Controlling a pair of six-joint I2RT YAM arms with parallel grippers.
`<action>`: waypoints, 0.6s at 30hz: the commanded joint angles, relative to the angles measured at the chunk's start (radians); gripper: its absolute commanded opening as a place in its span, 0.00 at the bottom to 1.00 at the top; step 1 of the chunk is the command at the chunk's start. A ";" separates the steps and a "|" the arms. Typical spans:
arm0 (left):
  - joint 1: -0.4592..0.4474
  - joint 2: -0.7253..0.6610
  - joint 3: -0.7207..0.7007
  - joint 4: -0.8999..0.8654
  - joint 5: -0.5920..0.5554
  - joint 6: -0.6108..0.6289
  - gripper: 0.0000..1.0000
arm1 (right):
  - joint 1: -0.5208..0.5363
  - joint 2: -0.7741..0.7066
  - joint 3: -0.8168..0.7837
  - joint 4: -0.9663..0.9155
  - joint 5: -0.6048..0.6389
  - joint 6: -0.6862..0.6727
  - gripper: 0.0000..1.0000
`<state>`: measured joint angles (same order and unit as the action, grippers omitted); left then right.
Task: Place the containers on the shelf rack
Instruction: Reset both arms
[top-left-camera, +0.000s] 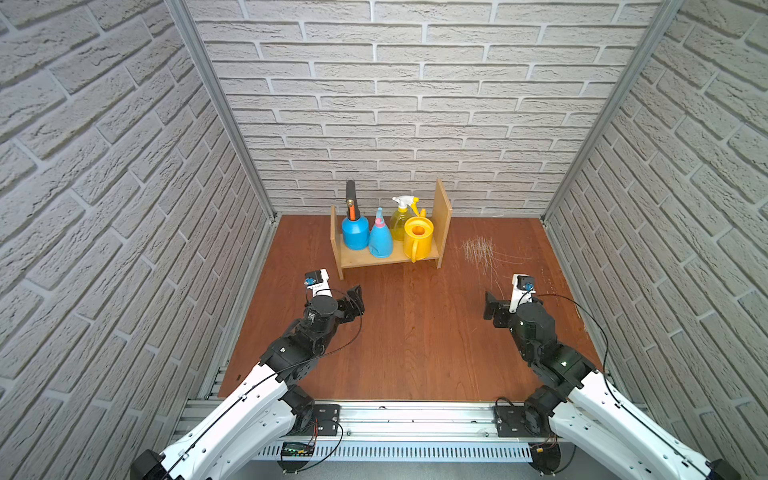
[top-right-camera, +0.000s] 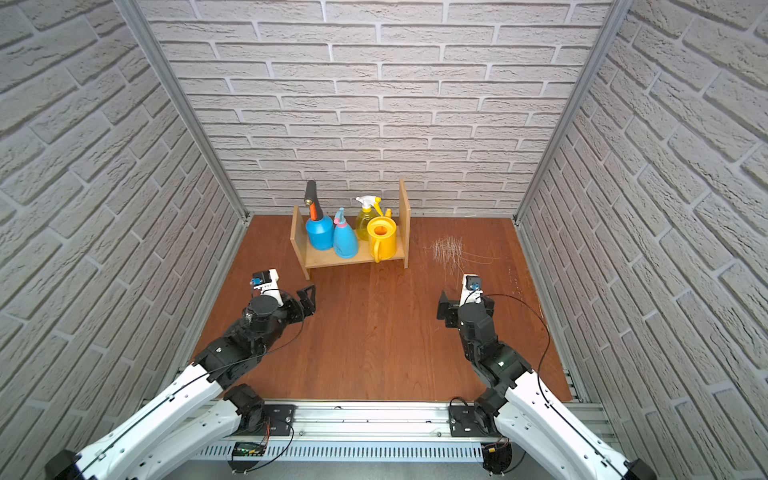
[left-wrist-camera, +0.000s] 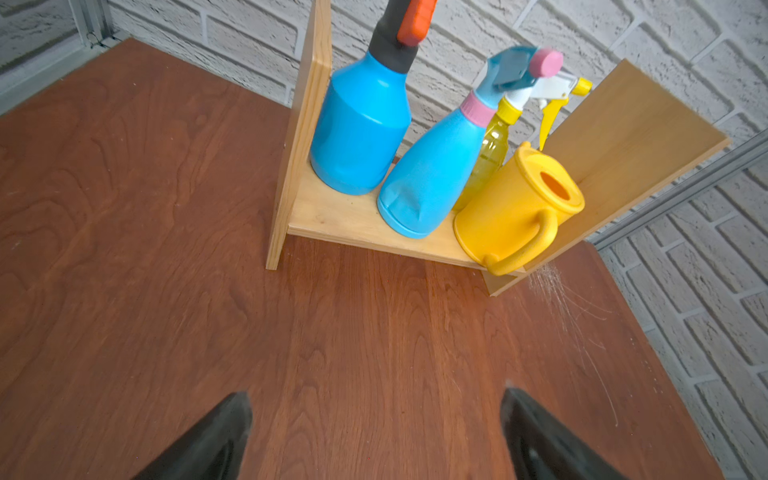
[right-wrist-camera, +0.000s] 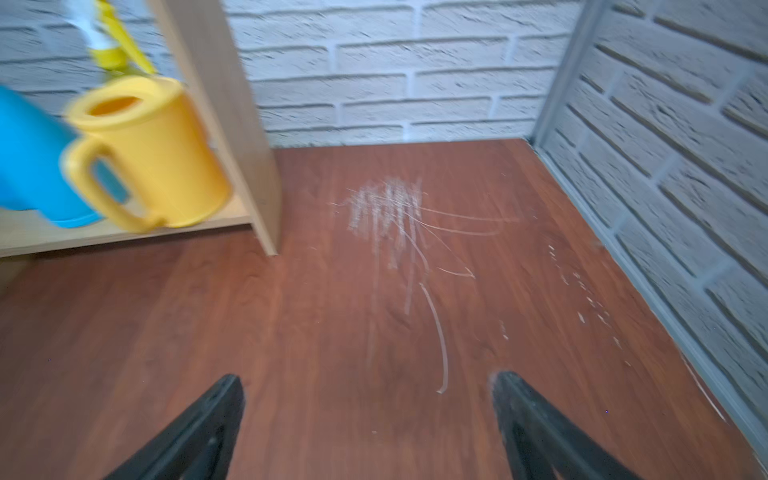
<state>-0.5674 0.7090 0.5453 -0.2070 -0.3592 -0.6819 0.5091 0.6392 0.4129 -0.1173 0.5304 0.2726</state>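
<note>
i see the rack (top-left-camera: 365, 259) at the centre of both top views, against the brick wall (top-left-camera: 415, 124), with all four containers standing on it: blue sprayer (top-left-camera: 355, 232) leftmost, blue-pink bottle (top-left-camera: 380, 241) next, yellow spray bottle (top-left-camera: 399, 224) behind the watering can (top-left-camera: 418, 239) at the right (handle towards me). my left gripper (left-wrist-camera: 376, 399), lower left, has its jaws spread wide and empty; my right gripper (right-wrist-camera: 368, 382), lower right, is likewise apart, holding nothing.

I see a blue sprayer (top-left-camera: 355, 235) topped black and orange, a blue-pink teardrop bottle (top-left-camera: 380, 241), a clear-yellow trigger bottle (top-left-camera: 398, 226), a yellow can (top-left-camera: 417, 239) — rack (top-left-camera: 442, 210) pale wood, table (top-left-camera: 395, 332) red-brown woodgrain scratched white, walls (top-left-camera: 415, 104) whitish brick.
</note>
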 joint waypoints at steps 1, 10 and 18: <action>0.009 0.009 -0.025 0.062 0.030 -0.010 0.98 | -0.166 0.017 -0.083 0.160 -0.060 0.029 0.98; 0.011 -0.023 -0.051 0.017 0.000 0.065 0.98 | -0.430 0.514 0.059 0.479 -0.236 -0.017 0.98; 0.011 -0.111 -0.010 -0.072 -0.107 0.243 0.98 | -0.431 0.826 0.001 0.867 -0.398 -0.249 0.99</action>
<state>-0.5621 0.6193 0.5068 -0.2604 -0.3958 -0.5377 0.0803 1.4265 0.4717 0.5068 0.2329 0.1490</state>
